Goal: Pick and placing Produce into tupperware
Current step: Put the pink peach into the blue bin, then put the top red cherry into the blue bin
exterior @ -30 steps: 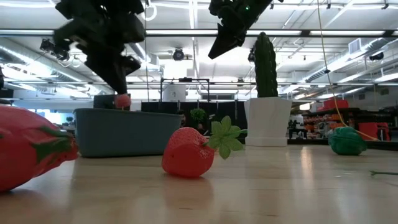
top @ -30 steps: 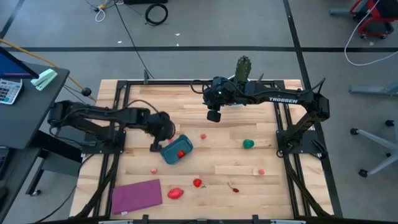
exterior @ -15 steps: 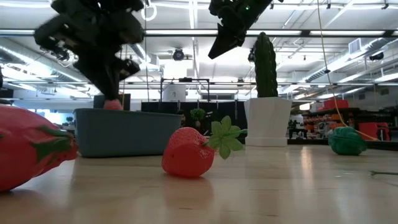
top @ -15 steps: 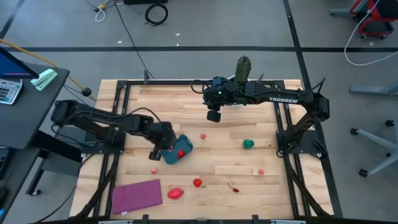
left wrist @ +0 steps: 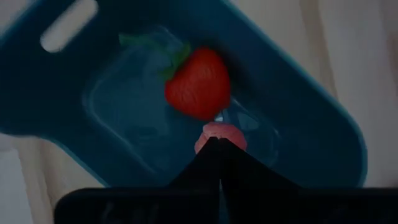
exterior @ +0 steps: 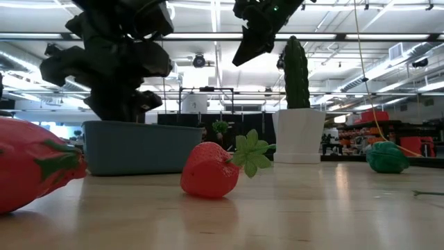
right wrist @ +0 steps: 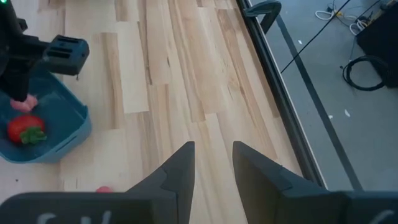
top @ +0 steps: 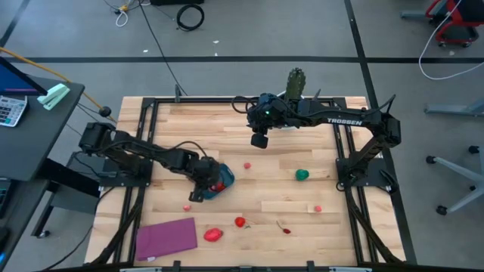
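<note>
The left gripper (left wrist: 219,149) reaches into the blue container (left wrist: 298,124), fingers pinched on a pink piece (left wrist: 221,135) beside 1 strawberry (left wrist: 198,84). The right gripper (right wrist: 211,165) hangs parted, well apart from the container.

My left gripper (top: 203,189) is lowered at table centre-left, arm stretched across from the left edge, fingers closed together. My right gripper (top: 259,140) hangs raised mid-table, fingers parted.
</note>
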